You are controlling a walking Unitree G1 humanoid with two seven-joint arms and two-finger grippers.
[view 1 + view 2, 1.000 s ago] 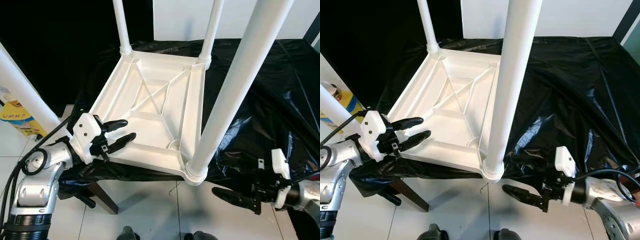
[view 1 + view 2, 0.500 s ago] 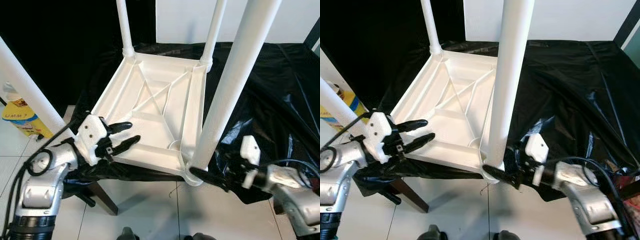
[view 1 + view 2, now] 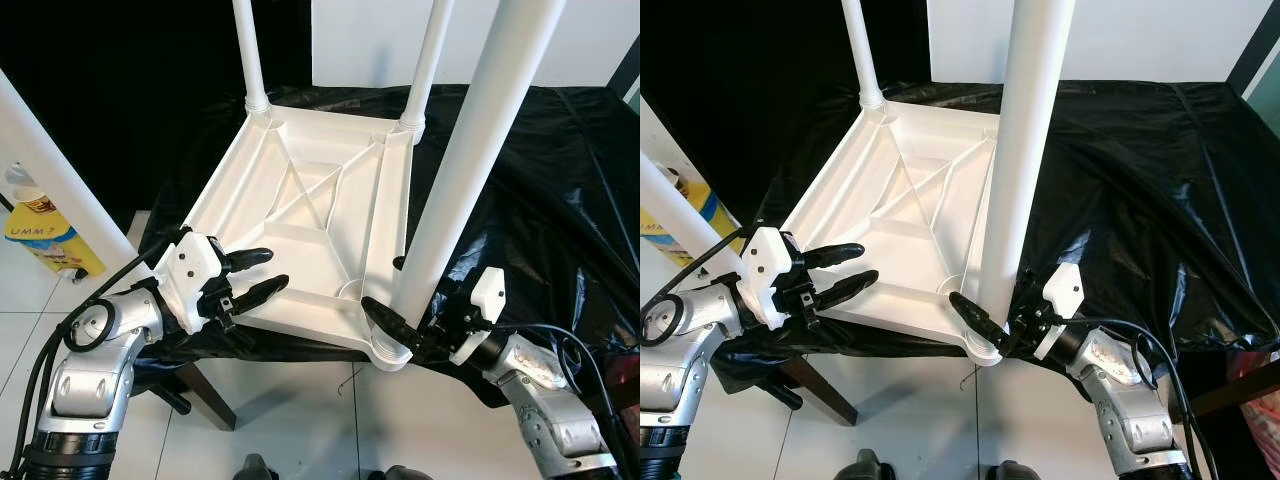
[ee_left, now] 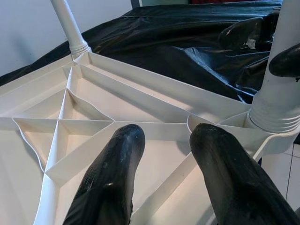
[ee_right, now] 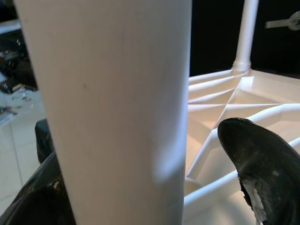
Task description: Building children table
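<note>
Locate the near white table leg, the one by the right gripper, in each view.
Left eye: thick white plastic leg, right of centre.
Right eye: centre.
Left wrist: its ribbed base at the edge.
Right wrist: large, close up.
Shared landmark: upturned white ribbed tabletop.

You have one white tabletop (image 3: 300, 200), upside down, with four white legs in view — two far (image 3: 247, 50) (image 3: 432, 55), one near right (image 3: 480, 150), one near left (image 3: 55, 170). Two grippers — left (image 3: 250, 275), right (image 3: 395, 300). One black sheet (image 3: 560, 180), one yellow package (image 3: 40, 235).
</note>
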